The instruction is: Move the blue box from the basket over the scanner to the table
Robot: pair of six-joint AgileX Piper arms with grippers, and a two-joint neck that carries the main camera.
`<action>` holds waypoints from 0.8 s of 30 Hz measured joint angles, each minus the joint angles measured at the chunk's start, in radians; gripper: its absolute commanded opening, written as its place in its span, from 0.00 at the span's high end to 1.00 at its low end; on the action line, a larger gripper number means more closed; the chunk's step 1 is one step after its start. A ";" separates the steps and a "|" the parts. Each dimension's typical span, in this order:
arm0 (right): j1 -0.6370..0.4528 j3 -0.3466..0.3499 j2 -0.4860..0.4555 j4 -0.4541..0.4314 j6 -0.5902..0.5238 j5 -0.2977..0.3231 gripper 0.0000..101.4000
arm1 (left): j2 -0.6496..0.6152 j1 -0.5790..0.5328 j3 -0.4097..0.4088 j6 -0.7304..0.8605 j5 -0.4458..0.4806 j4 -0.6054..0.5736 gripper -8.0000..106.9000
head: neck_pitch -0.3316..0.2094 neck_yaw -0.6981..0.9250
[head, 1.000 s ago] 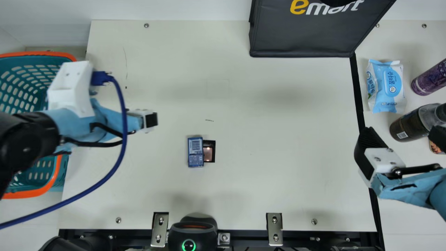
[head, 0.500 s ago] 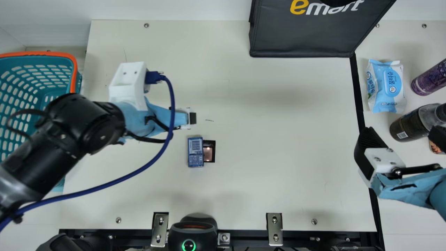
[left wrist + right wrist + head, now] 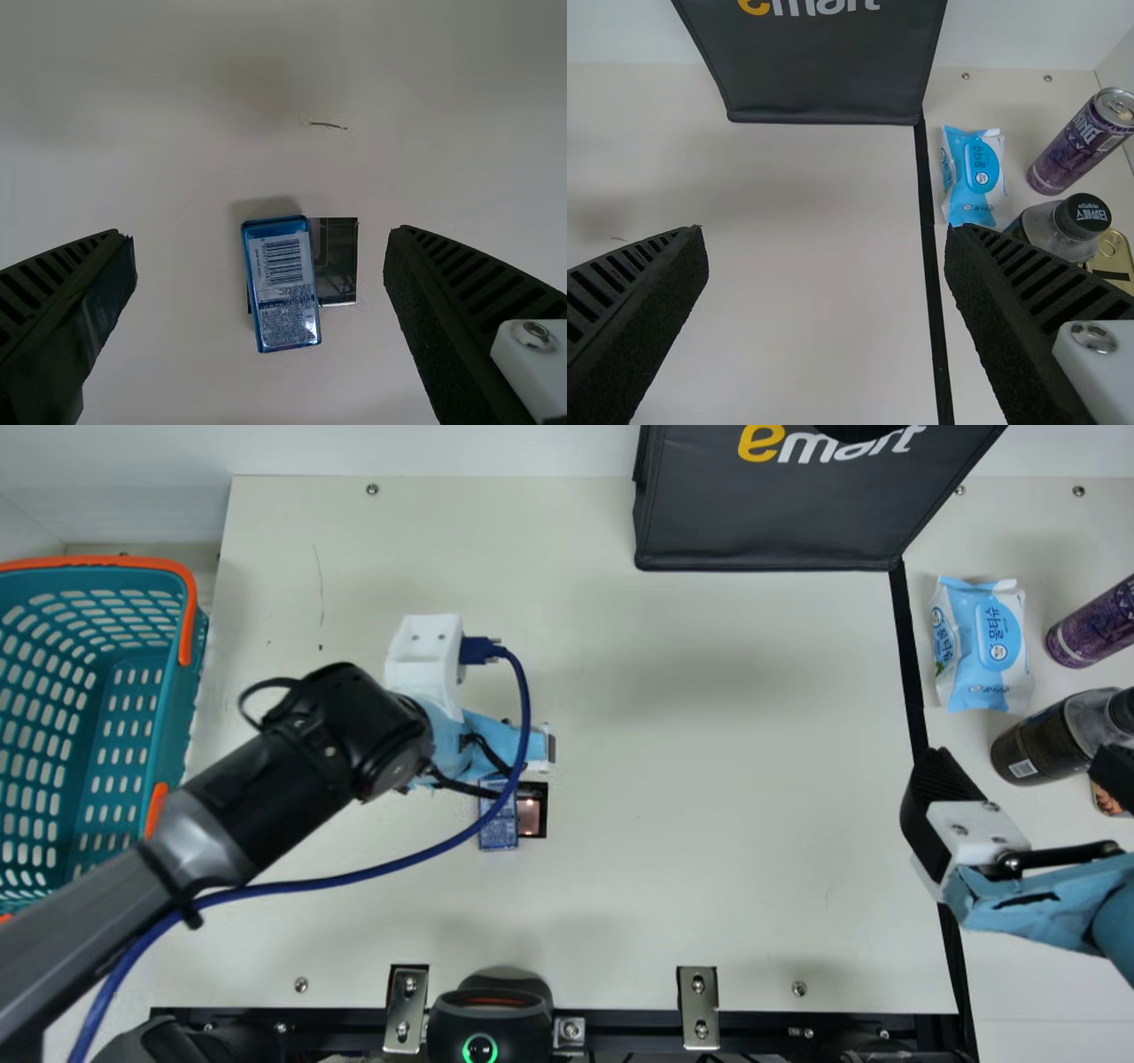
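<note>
Right at your near edge, there's the black device [image 3: 481,1014] with its green ring glowing. Going out from there, your blue box [image 3: 498,834] lies flat on the table [image 3: 691,877], barcode up, overlapping the edge of the small dark panel [image 3: 532,817]. Above the table by the box, here's your left gripper [image 3: 539,749], fingers spread wide, nothing in its grip! Over on your right, the right gripper [image 3: 1023,763] stands wide open too, also holding nothing. The basket [image 3: 168,717] sits at your left; across from it are the bottle [image 3: 1032,748], wipes [image 3: 983,646] and can [image 3: 1090,624]. And way out back, the dark bag [image 3: 780,522].
</note>
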 measured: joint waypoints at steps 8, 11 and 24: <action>0.000 0.000 0.000 0.000 0.000 0.000 0.06 | 0.082 -0.017 -0.004 -0.009 -0.013 -0.012 0.15 | -0.002 0.000; 0.000 0.000 0.000 0.000 0.000 0.000 0.06 | 0.103 -0.019 -0.006 -0.009 -0.015 -0.019 0.15 | 0.000 0.000; 0.000 0.000 0.000 0.000 0.000 0.000 0.06 | 0.177 -0.026 -0.021 -0.009 -0.002 -0.061 0.15 | 0.000 0.000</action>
